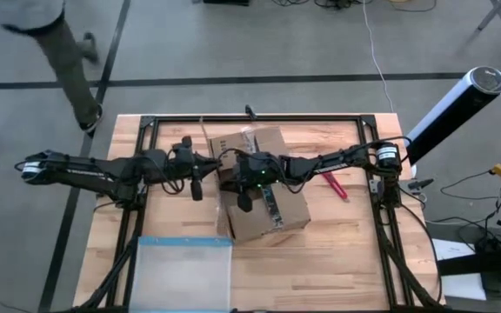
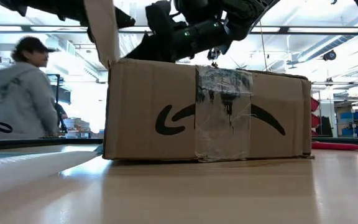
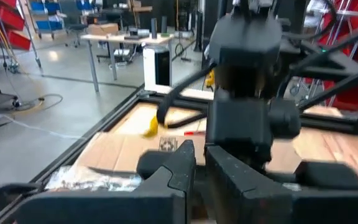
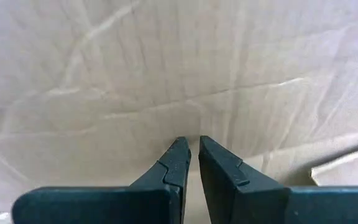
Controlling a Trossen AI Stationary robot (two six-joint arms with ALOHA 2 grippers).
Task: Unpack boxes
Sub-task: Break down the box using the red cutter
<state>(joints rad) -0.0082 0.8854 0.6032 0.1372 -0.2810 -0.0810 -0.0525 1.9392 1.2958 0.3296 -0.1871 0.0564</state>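
Reaching in from nine o'clock in the high view, the left arm ends at the left tool, which hangs just off the box's nine-o'clock edge. In its own wrist view its two dark fingers stand almost together with only a thin slit between them and nothing held, pointed across the box top toward the right arm's wrist.

The box sits near the middle of the wooden desk, a touch toward twelve o'clock. From the low view it rests flat on the desk, with a black curved mark on its near face, a crumpled strip of clear tape running down the middle of that face, and one flap standing up at its nine-o'clock end.

Both arms hang over the box top. The right tool comes in from three o'clock and is low over the box; in the right wrist view its fingers are nearly closed, a narrow gap left, tips right at bare cardboard, gripping nothing.

A clear pouch with a blue edge lies at seven o'clock near the desk's edge, right next to the box. A small red tool lies at three o'clock, near the box. A person stands beyond the desk's nine-o'clock side.
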